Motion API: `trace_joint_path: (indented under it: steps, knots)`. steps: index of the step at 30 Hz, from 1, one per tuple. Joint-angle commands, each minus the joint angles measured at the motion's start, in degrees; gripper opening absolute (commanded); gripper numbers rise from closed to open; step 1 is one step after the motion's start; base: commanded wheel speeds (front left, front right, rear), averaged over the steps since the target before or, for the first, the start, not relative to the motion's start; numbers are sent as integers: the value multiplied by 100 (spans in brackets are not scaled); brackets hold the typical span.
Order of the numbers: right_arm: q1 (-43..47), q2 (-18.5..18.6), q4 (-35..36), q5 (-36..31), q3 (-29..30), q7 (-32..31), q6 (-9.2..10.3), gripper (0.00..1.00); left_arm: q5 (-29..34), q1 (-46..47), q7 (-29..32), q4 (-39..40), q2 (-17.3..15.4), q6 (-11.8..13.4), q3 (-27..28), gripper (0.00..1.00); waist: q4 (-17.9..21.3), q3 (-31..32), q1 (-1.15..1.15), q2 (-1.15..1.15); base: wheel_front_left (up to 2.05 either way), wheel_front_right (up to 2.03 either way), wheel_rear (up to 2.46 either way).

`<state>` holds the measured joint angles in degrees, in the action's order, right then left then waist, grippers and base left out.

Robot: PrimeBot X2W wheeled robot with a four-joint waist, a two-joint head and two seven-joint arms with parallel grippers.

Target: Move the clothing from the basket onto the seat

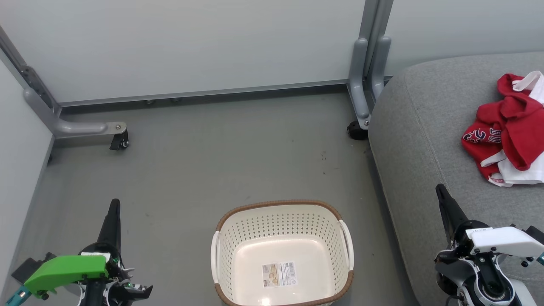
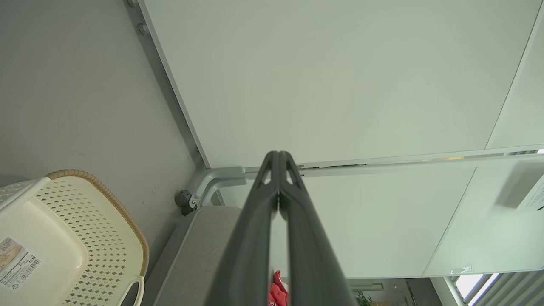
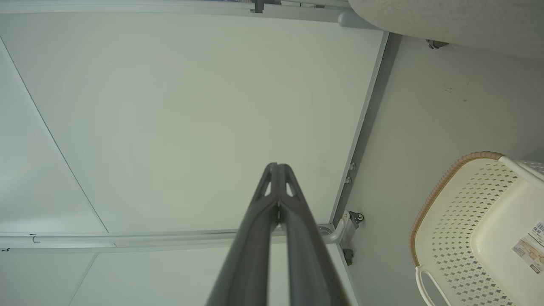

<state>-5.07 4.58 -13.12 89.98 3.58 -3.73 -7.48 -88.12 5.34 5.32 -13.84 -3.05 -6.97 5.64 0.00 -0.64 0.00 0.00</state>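
Clothing: white outlined letters on red, crumpled and turned away, not legible as a word. Basket: label on its floor, with a barcode and print too small to read. Sheet on a panel: dark lines, illegible.

The work area is enclosed by pale grey-green partition panels set in grey metal frames, with a vertical post at the joint between two panels. Curved grey support feet extend from the frames onto the matt grey floor, each ending in a black castor. In the left wrist view, a bright window with slatted blinds shows beyond the panels.
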Motion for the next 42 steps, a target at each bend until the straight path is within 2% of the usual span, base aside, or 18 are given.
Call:
trace_joint_path:
  steps: [1,10,42]
  knots:
    - [-100,15,-23,120,28,-43,-2,0,-115,103,32,-9,-8,-32,45,0,0,6,0,0,0,0,0]
    - [-122,5,-91,449,70,-111,-2,0,-457,134,121,-30,3,-73,95,0,0,43,0,0,0,0,0]
    - [-117,-57,-96,371,146,-175,-2,0,-437,116,136,-27,10,-71,99,0,0,46,0,0,0,0,0]
